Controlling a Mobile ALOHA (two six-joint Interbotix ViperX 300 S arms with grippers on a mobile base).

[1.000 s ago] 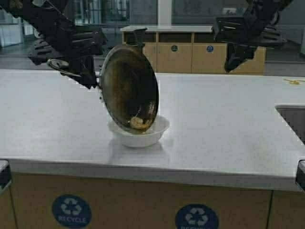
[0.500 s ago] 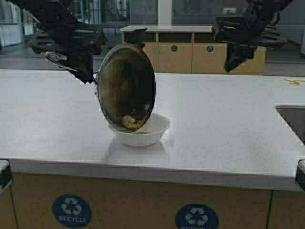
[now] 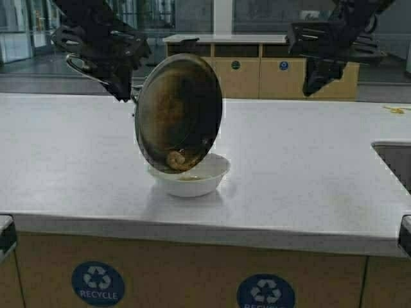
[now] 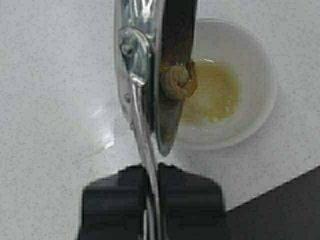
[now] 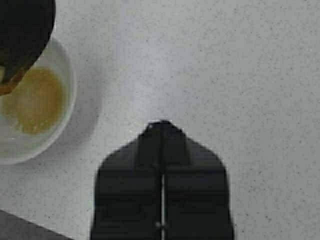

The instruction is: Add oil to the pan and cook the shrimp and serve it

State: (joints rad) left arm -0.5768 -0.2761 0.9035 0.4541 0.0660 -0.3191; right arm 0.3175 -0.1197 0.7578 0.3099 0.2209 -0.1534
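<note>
One step remains open: the serving transfer. The left gripper (image 3: 119, 86) is clamped on the handle of the pan (image 3: 180, 112), at about 10 o'clock from the pan's centre in the high view. The pan is tipped almost onto its edge, its low rim over the white bowl (image 3: 209, 179) on the counter (image 3: 308, 179). The shrimp (image 3: 175, 158) clings to the pan's stained inner face near the low rim, at about 6 o'clock, directly above the bowl and not yet in it. A pool of yellow liquid (image 4: 215, 95) lies in the bowl's bottom, so the oil appears to have drained ahead of the shrimp. Judged from this, oiling and cooking are complete; release of the shrimp into the bowl is outstanding. The right gripper (image 5: 162, 125) hangs idle above bare counter at about 2 o'clock from the bowl, fingers together and holding nothing.
</note>
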